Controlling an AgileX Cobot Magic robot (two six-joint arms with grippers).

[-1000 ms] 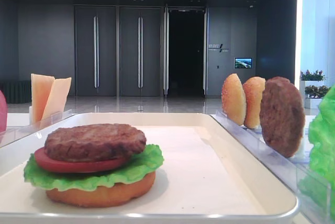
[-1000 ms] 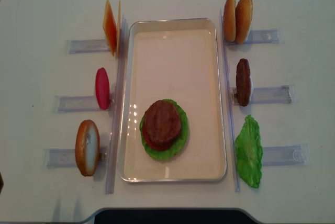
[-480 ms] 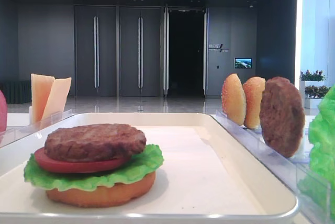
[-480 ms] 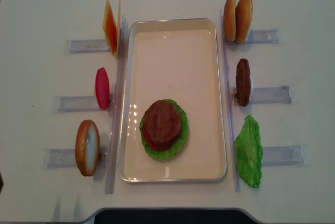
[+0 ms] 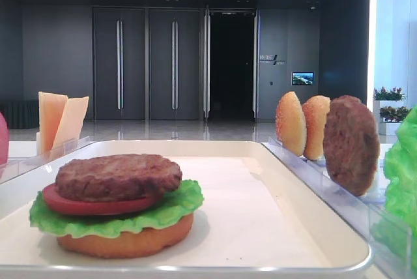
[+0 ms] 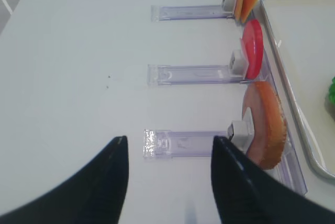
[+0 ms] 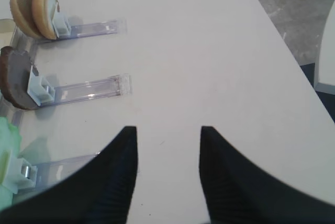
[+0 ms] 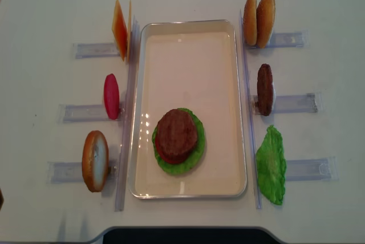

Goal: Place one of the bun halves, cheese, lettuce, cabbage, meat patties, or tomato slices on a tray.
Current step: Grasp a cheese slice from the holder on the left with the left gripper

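Two hands, both with fingers spread wide and gripping nothing, hang low over the white tabletop (image 8: 45,4) at the outer flanks.

Left side: the left hand (image 6: 167,177) faces the left racks. From it, the nearest bun half (image 6: 266,130) lies at about 1 o'clock, the tomato slice (image 6: 253,48) further on toward 12 to 1 o'clock, and the cheese (image 8: 121,29) furthest, at the top rack. Each stands on edge in its clear rack (image 6: 188,143), its flat face across the rack's length, so its long axis runs vertical. The cheese is the likely next layer in my judgement, and the left hand is the nearer one to it.

Centre: the tray (image 8: 188,26) lies lengthwise between the rack rows. The stack (image 8: 178,140) of bun, lettuce, tomato and patty sits toward its near end; the far half is bare.

Right side: the right hand (image 7: 167,166) faces two bun halves (image 8: 259,20), one meat patty (image 8: 264,89) and a lettuce leaf (image 8: 271,165), all at 8 to 11 o'clock from it.

Room: a dim hall with dark doors (image 5: 146,64) behind.
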